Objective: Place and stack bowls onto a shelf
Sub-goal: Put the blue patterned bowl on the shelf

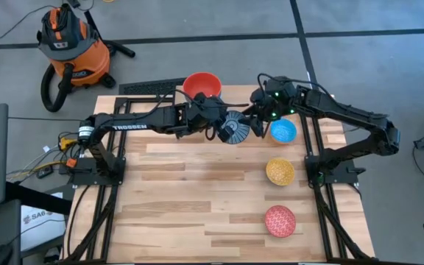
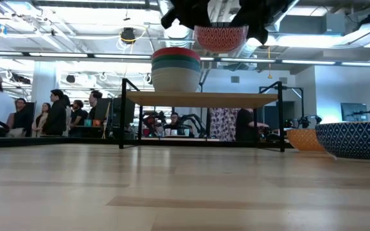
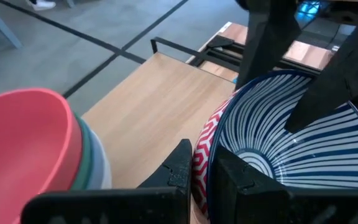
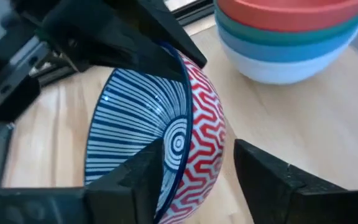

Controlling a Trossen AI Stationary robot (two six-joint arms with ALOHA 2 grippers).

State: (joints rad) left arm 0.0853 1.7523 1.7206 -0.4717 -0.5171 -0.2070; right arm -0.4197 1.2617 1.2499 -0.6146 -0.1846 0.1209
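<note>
The left gripper (image 3: pixel 201 171) pinches the rim of a patterned bowl (image 1: pixel 234 129), blue radial stripes inside and red zigzags outside, holding it in the air above the light-wood shelf (image 2: pixel 204 99). The right gripper (image 4: pixel 197 165) has its fingers spread wide around the same bowl. Beside it on the shelf stands a stack of bowls (image 2: pixel 175 69): red on top, then teal, blue and white.
</note>
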